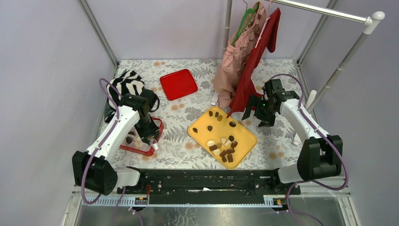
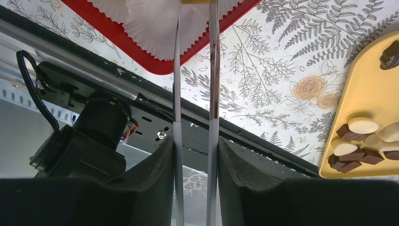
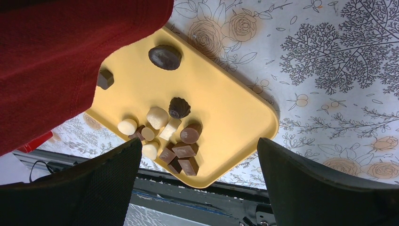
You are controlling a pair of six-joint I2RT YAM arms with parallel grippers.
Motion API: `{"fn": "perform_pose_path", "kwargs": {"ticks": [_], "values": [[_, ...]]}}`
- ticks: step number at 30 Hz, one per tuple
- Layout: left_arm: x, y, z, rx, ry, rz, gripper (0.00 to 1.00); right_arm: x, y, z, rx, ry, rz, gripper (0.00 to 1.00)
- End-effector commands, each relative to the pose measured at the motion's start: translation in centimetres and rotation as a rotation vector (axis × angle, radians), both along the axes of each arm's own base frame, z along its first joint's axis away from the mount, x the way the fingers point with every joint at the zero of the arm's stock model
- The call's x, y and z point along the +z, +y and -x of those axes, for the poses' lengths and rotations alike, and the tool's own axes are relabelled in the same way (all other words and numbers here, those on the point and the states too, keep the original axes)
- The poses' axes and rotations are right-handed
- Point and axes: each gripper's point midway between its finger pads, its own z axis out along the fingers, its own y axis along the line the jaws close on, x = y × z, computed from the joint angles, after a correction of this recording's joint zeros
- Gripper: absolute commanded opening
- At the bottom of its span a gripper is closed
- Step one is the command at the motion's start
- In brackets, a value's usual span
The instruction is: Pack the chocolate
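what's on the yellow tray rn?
Loose chocolate pieces, dark, tan and cream, mostly clustered at the near corner of the yellow tray. In the right wrist view the hanging red garment covers one corner.

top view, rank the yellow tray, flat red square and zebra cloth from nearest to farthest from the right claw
From the right claw:
1. yellow tray, just beside it, towards table centre.
2. flat red square, far middle.
3. zebra cloth, far left.

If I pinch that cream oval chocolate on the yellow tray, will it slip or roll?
Likely slippery: the cream oval looks smooth and domed, so the metal tongs could squirt it sideways. It leans on a dark piece, so a nudge may tip it off.
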Motion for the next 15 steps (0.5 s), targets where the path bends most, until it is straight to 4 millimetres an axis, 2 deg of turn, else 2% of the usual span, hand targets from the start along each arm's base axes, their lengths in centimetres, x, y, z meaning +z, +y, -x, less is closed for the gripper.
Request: {"fn": "perform_pose_path", "kwargs": {"ticks": [1, 8, 15], "values": [[0.70, -0.47, -1.30, 0.018, -0.072, 0.030, 0.19, 0.77, 0.45, -0.59, 0.016, -0.029, -0.029, 1.00], [0.43, -0.43, -1.26, 0.019, -0.067, 0.027, 0.34, 0.76, 0.47, -0.63, 0.016, -0.029, -0.030, 1.00], [0.63, -0.14, -1.39, 0.017, -0.071, 0.010, 0.41, 0.74, 0.48, -0.55, 0.017, -0.028, -0.031, 1.00]]}}
